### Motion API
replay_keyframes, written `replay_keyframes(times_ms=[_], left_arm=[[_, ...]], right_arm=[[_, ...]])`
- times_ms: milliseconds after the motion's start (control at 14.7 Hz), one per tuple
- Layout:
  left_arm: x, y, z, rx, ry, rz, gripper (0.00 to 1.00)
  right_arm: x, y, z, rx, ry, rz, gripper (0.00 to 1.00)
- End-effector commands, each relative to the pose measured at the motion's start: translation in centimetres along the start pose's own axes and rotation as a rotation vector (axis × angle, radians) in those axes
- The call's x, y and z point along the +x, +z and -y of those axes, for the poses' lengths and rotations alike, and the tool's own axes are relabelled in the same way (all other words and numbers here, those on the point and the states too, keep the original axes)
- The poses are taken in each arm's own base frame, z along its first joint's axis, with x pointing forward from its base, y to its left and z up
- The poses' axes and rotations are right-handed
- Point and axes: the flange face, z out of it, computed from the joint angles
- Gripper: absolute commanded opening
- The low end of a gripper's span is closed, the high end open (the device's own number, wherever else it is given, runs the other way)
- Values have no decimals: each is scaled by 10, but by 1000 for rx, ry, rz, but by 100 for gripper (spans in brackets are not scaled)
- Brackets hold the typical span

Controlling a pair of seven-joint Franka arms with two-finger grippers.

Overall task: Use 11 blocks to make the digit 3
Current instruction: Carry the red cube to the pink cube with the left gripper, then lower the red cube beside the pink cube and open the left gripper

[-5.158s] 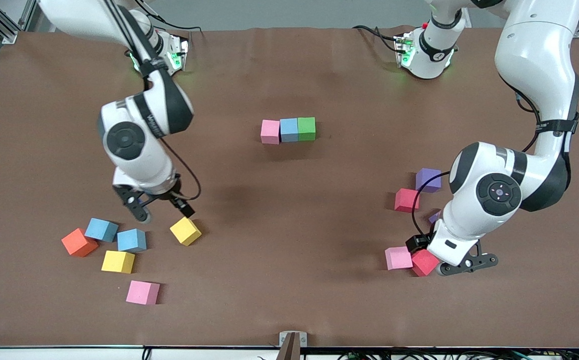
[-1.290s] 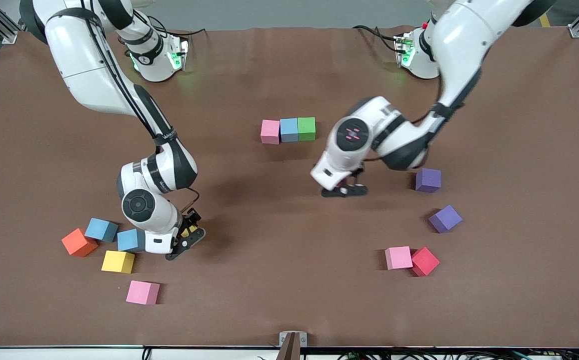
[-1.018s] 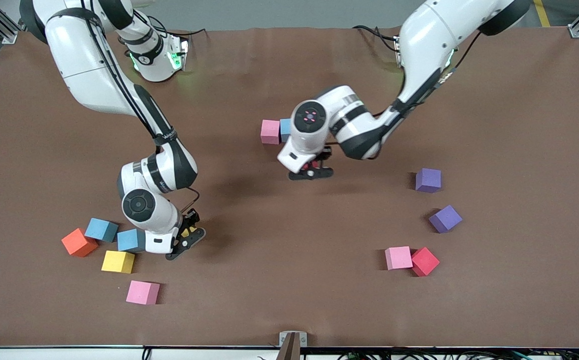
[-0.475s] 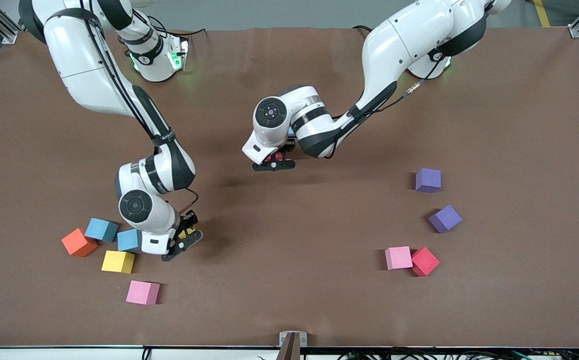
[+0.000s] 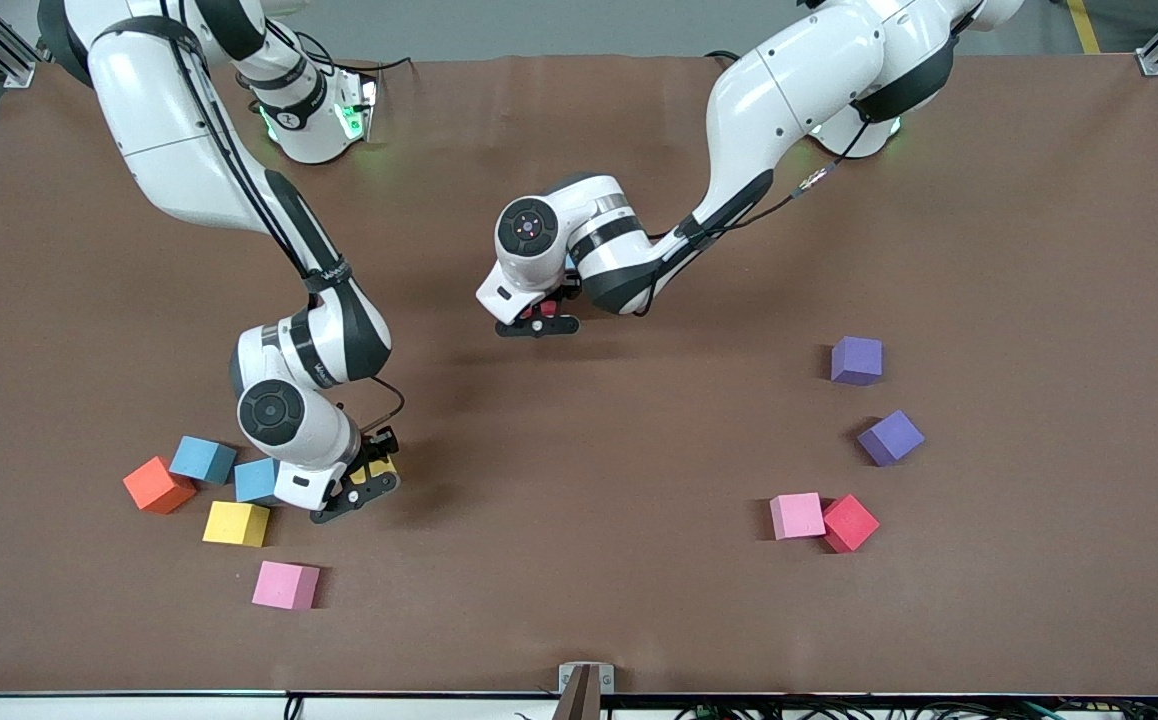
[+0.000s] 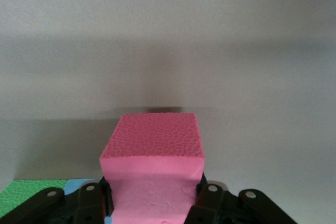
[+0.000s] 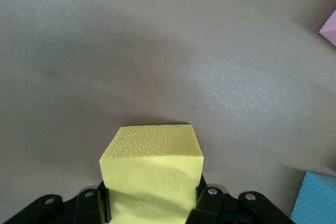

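Left pincer (image 5: 537, 318) clamped on red block (image 6: 152, 174), over counter (image 5: 639, 600) ctr. Right pincer (image 5: 364, 482) clamped on yellow block (image 7: 152, 174), nr blue blocks (image 5: 257, 480).

High front camera; two close wrist cameras.

Fourteen foam blocks (image 5: 285, 585), mostly scattered, unassembled.

Bare table (image 5: 579, 480) between block clusters
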Motion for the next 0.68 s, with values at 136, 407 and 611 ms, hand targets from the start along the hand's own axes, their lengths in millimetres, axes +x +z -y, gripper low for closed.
replay_keyframes(times_ms=[136, 407, 611], left_arm=[[0, 10, -6, 3, 15, 20, 27], [-2, 12, -6, 7, 18, 23, 30], [-3, 17, -6, 12, 20, 27, 30]], right_arm=[[0, -8, -3, 13, 58, -11, 15], [2, -14, -5, 12, 121, -20, 11], [2, -15, -6, 12, 124, -22, 11]])
